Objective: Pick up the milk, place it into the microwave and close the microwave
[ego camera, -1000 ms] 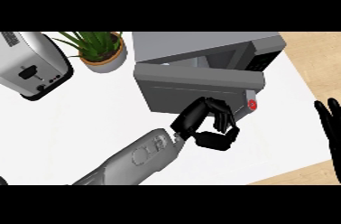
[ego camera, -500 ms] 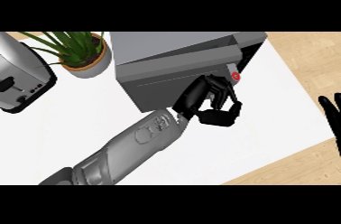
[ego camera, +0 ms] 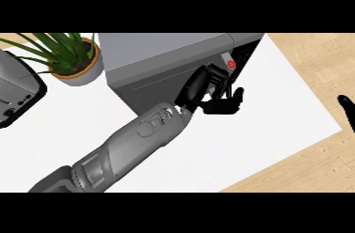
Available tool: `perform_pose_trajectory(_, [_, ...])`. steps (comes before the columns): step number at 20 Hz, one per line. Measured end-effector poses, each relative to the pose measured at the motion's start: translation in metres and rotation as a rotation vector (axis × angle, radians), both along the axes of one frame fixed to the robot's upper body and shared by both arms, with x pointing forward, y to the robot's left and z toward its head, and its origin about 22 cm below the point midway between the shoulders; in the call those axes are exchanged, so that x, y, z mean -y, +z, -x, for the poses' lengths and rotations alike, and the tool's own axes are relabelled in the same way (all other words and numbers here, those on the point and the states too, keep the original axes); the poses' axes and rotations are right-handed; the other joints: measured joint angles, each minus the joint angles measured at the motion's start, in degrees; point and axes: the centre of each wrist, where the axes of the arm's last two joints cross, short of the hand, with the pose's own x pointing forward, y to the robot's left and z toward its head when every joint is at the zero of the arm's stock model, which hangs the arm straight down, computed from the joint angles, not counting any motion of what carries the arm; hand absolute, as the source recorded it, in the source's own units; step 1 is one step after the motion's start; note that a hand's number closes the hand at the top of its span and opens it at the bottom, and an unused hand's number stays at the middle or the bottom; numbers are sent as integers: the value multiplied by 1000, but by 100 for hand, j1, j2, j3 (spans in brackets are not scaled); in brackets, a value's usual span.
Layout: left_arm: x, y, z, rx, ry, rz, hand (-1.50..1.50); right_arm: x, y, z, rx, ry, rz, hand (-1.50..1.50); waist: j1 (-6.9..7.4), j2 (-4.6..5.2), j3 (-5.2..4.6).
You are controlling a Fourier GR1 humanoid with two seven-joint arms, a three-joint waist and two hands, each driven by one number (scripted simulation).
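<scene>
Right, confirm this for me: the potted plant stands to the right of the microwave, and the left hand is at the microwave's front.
Not quite. In the head view the potted plant stands to the left of the microwave, not the right. The rest holds: the left hand is at the microwave's front.

Microwave (ego camera: pixel 166 63) at counter (ego camera: pixel 277 114) rear centre; potted plant (ego camera: pixel 69 56) left of it; toaster (ego camera: pixel 17 96) far left.
</scene>
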Motion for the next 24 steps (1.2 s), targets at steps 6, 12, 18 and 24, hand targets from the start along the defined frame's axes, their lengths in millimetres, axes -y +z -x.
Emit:
perform_pose_trajectory(6, [-3,-1,0,1,41,14,150,5,12,-3,9,10,17,-150,-102,-8,0])
perform_pose_trajectory(12, [-6,-2,1,20,78,30,150,10,22,-6,14,5,34,-150,-184,9,2])
perform_pose_trajectory(18, [-7,-3,1,35,112,43,150,18,31,-9,18,-7,66,-150,-253,19,5])
perform_pose_trajectory(24, [-7,-3,2,42,137,53,150,23,40,-12,28,-3,71,-150,-280,32,12])
